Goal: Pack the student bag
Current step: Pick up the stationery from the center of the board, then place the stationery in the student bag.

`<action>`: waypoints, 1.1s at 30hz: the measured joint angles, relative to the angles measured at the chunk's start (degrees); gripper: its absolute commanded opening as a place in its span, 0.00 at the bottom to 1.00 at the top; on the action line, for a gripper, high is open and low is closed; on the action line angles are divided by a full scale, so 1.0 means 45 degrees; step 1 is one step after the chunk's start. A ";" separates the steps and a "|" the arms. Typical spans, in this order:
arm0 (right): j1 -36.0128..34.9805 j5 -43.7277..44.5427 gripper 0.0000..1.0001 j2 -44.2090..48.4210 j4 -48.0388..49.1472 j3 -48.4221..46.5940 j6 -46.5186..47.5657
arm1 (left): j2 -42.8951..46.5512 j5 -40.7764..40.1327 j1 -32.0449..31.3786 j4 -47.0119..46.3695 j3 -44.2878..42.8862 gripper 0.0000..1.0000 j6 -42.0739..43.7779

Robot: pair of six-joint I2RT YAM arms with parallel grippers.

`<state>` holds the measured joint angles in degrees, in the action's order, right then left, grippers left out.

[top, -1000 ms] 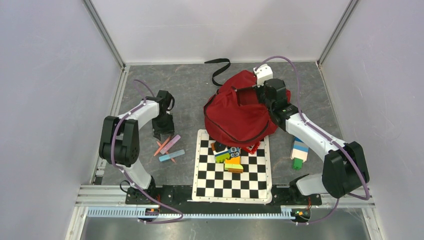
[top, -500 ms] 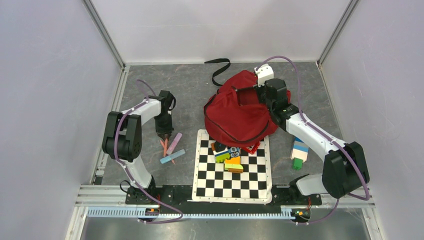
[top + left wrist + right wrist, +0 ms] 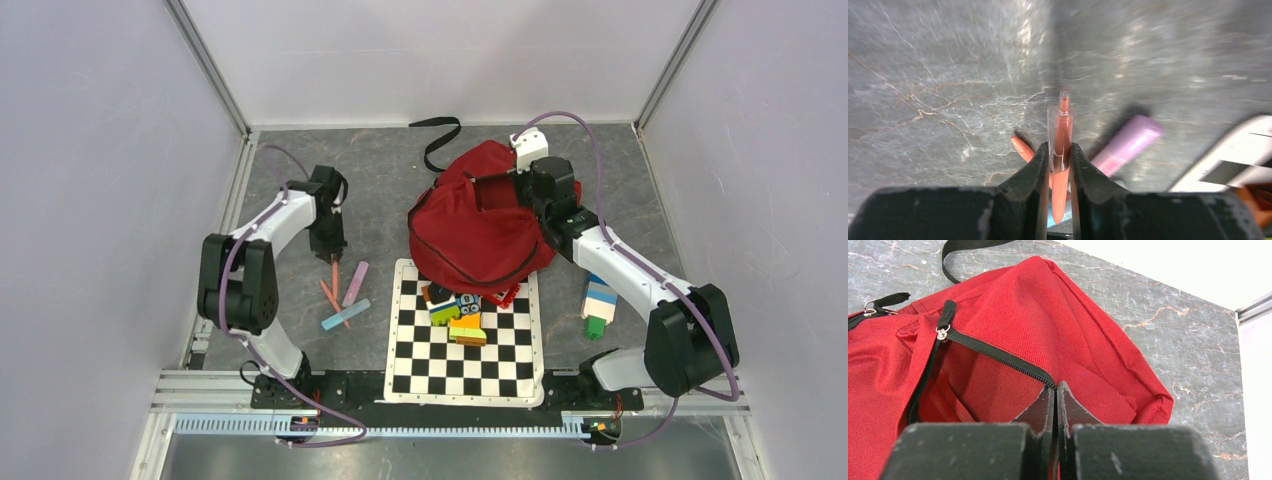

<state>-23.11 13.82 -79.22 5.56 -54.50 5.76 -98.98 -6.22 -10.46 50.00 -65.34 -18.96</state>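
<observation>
The student bag (image 3: 480,225), a dark red backpack with black zippers, lies at the back centre with its opening pulled up. My right gripper (image 3: 520,180) is shut on the bag's zipper edge (image 3: 1038,374) and holds it raised. My left gripper (image 3: 330,250) is shut on an orange pen (image 3: 1060,150) and holds it above the grey floor, left of the bag. The pen hangs down from the gripper in the top view (image 3: 335,273). A second orange pen (image 3: 1022,148), a lilac marker (image 3: 1128,145) and a blue marker (image 3: 344,313) lie below.
A checkered board (image 3: 465,335) lies in front of the bag with a pile of coloured toy blocks (image 3: 455,308) on its far end. A white, blue and green block stack (image 3: 598,305) lies to the right. A black strap (image 3: 437,135) trails behind the bag.
My left gripper has closed on the orange pen and lifted it away from the other markers, moving toward the back. The right gripper has stayed on the bag.
</observation>
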 measured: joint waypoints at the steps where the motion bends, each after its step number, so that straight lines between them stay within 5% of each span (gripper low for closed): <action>1: 0.0000 -0.0015 0.00 0.0000 -0.0005 0.0005 0.0000 | 0.0228 0.0185 0.0000 0.0049 -0.0287 0.02 0.0000; 9: 0.0015 -0.0238 0.00 0.0092 -0.0092 -0.0010 -0.0044 | 0.1943 0.2905 -0.0835 -0.1044 -0.3371 0.02 -0.1234; 15: 0.0068 -0.0520 0.00 0.0097 -0.0408 -0.0311 -0.0131 | 0.0510 0.5338 -0.2968 -0.2511 -0.5542 0.02 -0.3565; 23: 0.0083 -0.0835 0.00 0.0097 -0.0593 -0.0461 -0.0384 | -0.1846 0.7694 -0.5260 -0.6528 -0.5693 0.02 -0.8621; 33: 0.0083 -0.1161 0.00 0.0097 -0.0685 -0.0602 -0.0763 | -0.2822 0.7951 -0.5459 -0.9889 -0.5513 0.02 -1.2619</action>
<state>-22.74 8.60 -78.78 2.48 -57.21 2.33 -111.68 29.56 -35.03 5.50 -90.15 -75.75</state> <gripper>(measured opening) 0.011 0.232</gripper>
